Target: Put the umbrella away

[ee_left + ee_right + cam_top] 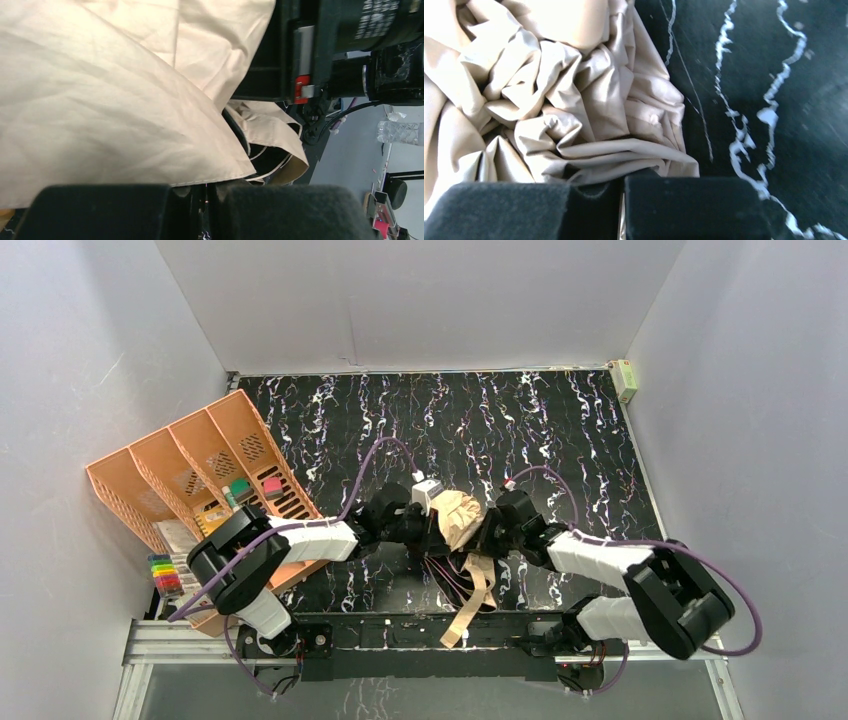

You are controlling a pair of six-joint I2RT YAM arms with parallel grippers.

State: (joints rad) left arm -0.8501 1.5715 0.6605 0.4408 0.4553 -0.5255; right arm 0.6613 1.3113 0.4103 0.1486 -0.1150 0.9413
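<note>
**Step in hand (our judgement):** gathering the loose canopy into a tight bundle so it can be strapped and stowed.

**Position:** the compact folding umbrella (pixel 455 515), tan cloth outside and black inside, is at the near middle of the black, white-veined table (pixel 560 430), between the two arms. Its flat tan strap (pixel 478 592) trails unfastened toward the near edge.

**Left gripper** (pixel 205 212): pads clenched together. The canopy hem drapes right over them, and we cannot tell whether any cloth is caught.

**Right gripper** (pixel 620 212): pads all but closed, with a pale sliver of cloth in the slit. We read this as a light pinch on a canopy fold.

**Doing it well:**
- Hold folds rather than single edges, since thin cloth is likely to slide out of a shallow pinch.
- Press the pleats in one direction around the shaft instead of crushing them.
- Keep the strap outside the bundle (if buried, it would be hard to recover).

**Materials:**
- The cloth is thin and smooth, with a slight sheen.
- It takes sharp creases. It is densely crumpled in the right wrist view and lies in broad, nearly flat panels in the left wrist view.
- The pads look matt, black and felt-like.
- An orange plastic desk organizer (pixel 120 485) with slotted walls stands at the left, well apart from the umbrella.
</note>
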